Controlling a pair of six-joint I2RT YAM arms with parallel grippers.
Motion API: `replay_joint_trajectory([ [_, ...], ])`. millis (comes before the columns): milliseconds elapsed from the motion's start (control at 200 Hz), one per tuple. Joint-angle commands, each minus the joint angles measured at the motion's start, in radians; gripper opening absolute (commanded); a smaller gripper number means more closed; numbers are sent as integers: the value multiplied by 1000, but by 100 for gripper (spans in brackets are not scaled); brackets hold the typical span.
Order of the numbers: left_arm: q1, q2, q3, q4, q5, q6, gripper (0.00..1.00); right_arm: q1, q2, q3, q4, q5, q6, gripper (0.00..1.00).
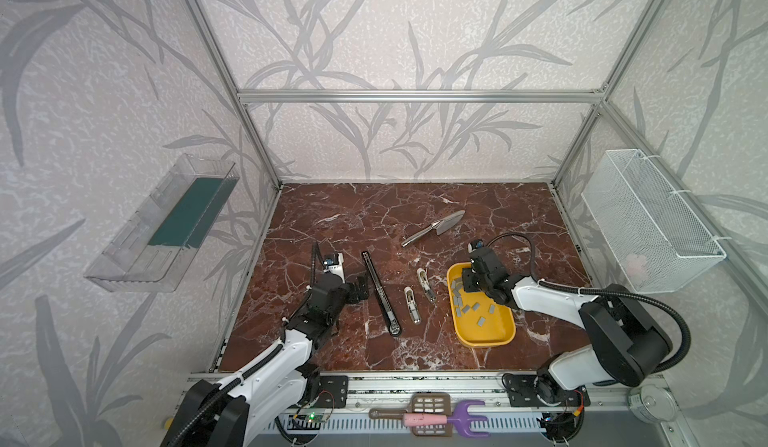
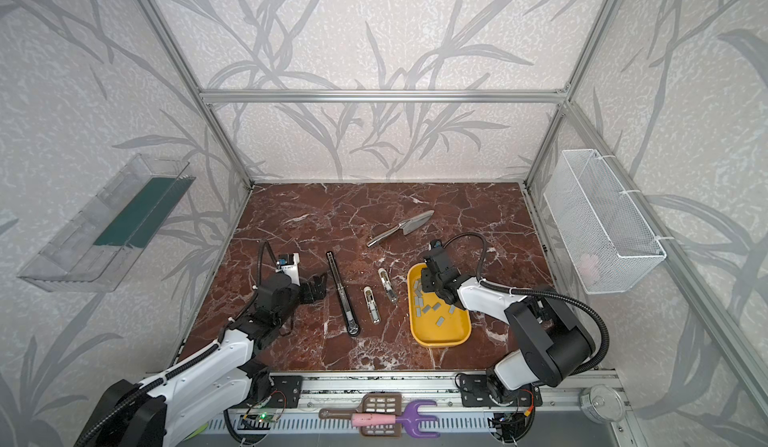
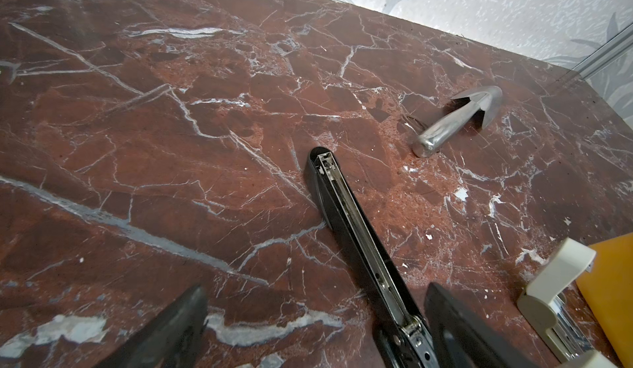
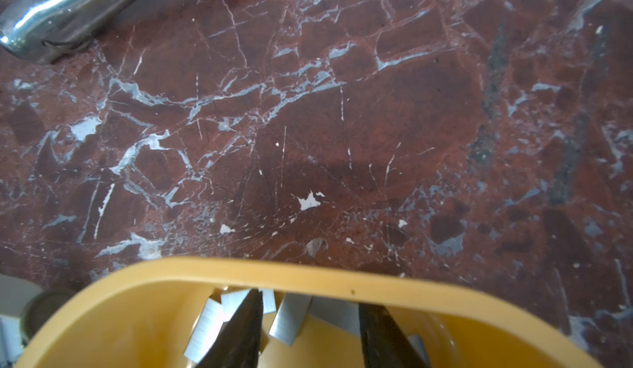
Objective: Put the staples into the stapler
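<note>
Left pincer (image 1: 360, 289) gapes empty beside the black stapler (image 1: 380, 293); right pincer (image 4: 310, 315), part-open, straddles ungripped staples (image 4: 289, 320) in the yellow tray (image 4: 274, 274).

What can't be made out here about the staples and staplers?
- Number of staples: the right gripper covers the far end of the yellow tray in both top views; the right wrist view's edge cuts the tray.
- Black stapler, loaded or not: too small in both top views; partly cut off in the left wrist view.
- Pink thing in the mesh basket: blurred behind the mesh.
</note>
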Motion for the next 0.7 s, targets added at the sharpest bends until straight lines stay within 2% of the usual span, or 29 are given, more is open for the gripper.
replay_joint_trajectory([
  [0,-1,7,43,-6,-4,-8,99,-9,18,35,32,-28,4,48],
  [170,-1,11,45,-8,1,-6,99,-14,23,33,30,-30,-5,50],
  [510,-1,6,42,-7,7,-8,99,-21,37,28,16,-34,7,65],
  [695,0,4,43,-6,11,-6,99,-21,47,33,-9,-53,16,67],
])
